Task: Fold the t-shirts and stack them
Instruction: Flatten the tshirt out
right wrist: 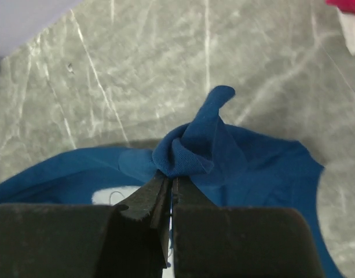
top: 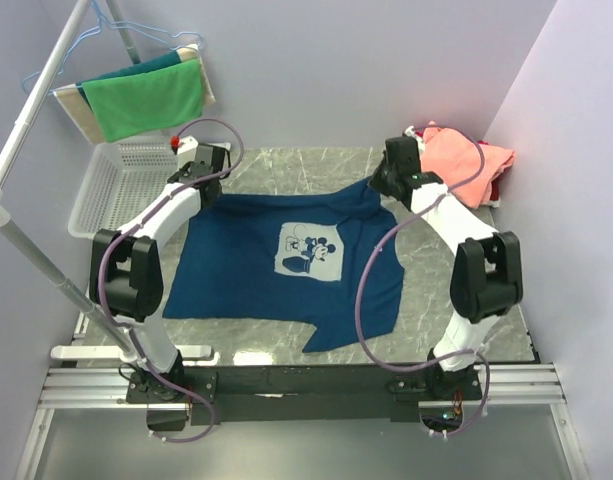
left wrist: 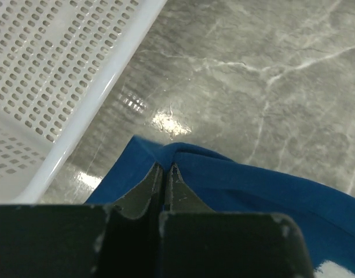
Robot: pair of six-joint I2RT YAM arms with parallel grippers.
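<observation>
A navy-blue t-shirt (top: 286, 270) with a pale mouse print (top: 310, 250) lies spread print-up on the marble table. My left gripper (left wrist: 165, 167) is shut on the shirt's far left corner (left wrist: 165, 152), next to the basket. At the shirt's far right edge my right gripper (right wrist: 172, 178) is shut on a bunched fold of the blue cloth (right wrist: 194, 147). In the top view the left gripper (top: 212, 160) and the right gripper (top: 388, 180) both sit at the shirt's far edge. A folded salmon-pink t-shirt (top: 464, 160) lies at the far right on a red one (top: 498, 186).
A white mesh basket (top: 114, 185) stands at the far left, its rim (left wrist: 96, 104) close beside my left gripper. A green cloth (top: 146, 98) hangs on a rack above it. Lilac walls close in at the back and right.
</observation>
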